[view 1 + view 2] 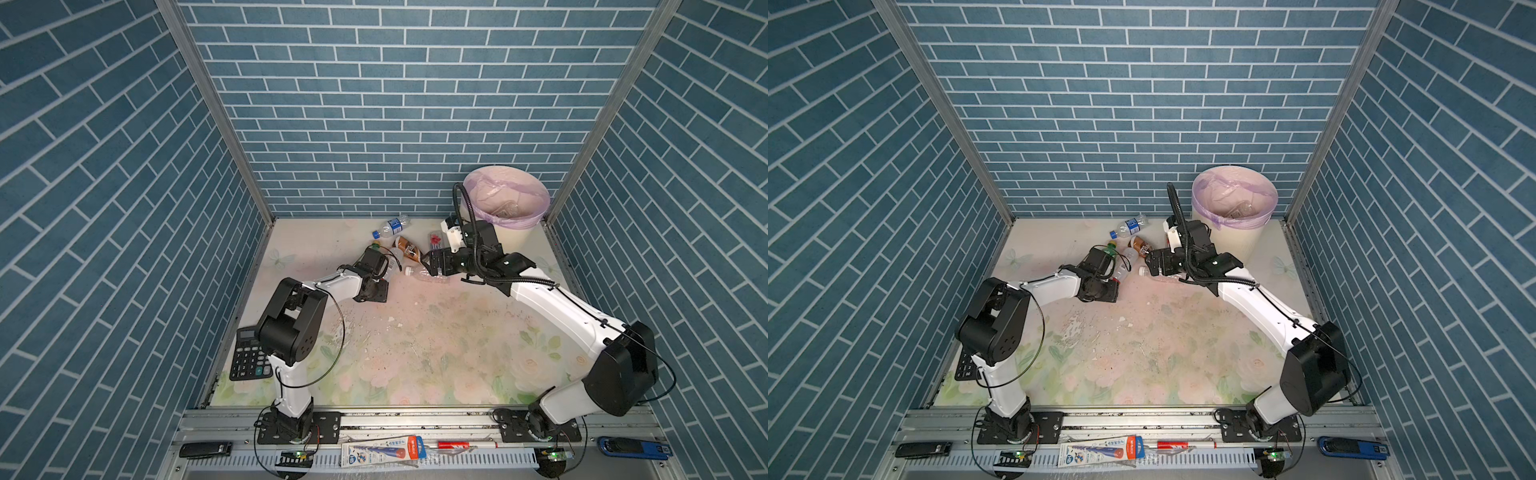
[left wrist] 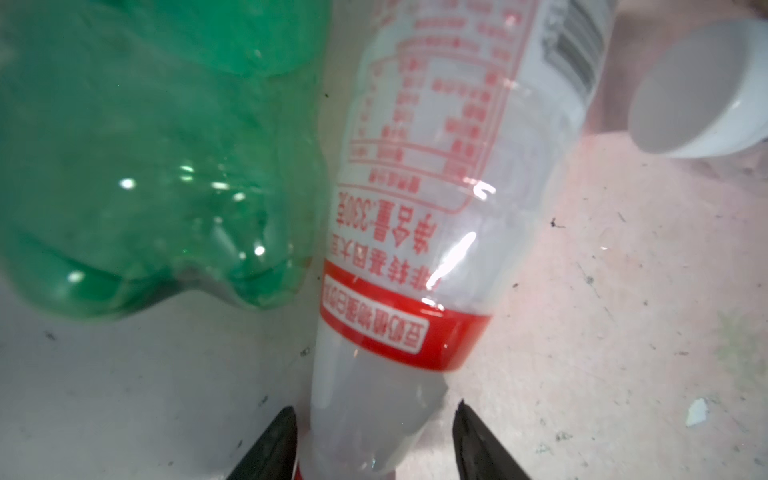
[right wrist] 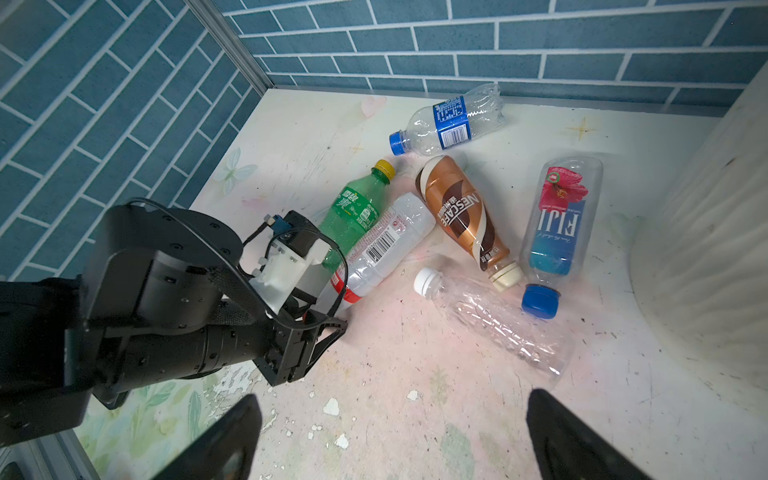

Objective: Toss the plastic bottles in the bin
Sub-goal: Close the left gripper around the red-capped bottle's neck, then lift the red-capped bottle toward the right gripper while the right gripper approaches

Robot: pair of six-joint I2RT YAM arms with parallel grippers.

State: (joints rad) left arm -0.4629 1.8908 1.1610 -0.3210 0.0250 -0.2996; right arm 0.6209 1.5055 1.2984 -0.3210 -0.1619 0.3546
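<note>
In both top views we see the tall round cream-white ribbed plastic bin (image 1: 513,243), lined with a pale lilac bag, standing in the far right corner of the pale flowered tabletop (image 1: 415,353), with something clear lying inside it. The plastic bottles outside it lie clustered to its left near the back wall: a clear bottle with a blue label (image 1: 394,225) farthest back, a brown bottle (image 1: 408,248) nearer us, a crumpled clear bottle with a white cap (image 1: 428,277) close by the right claw (image 1: 429,264). The left claw (image 1: 382,282) reaches into the cluster from the left, and a black calculator (image 1: 248,359) lies well apart at the left edge. In the left wrist view a green plastic bottle (image 2: 145,174) lies just beside a clear bottle with a red-and-white label (image 2: 415,232), whose narrow end runs between the black fingers (image 2: 274,449); one finger lies against the plastic, the other stands just off it, so we judge the jaws parted around this bottle, not clamped. In the right wrist view the right claw is spread wide over bare tabletop, holding nothing; ahead all six bottles lie on their sides, a clear bottle with a pink flower and blue cap (image 3: 561,216) nearest the bin's wall, the brown bottle between it and the red-and-white one
</note>
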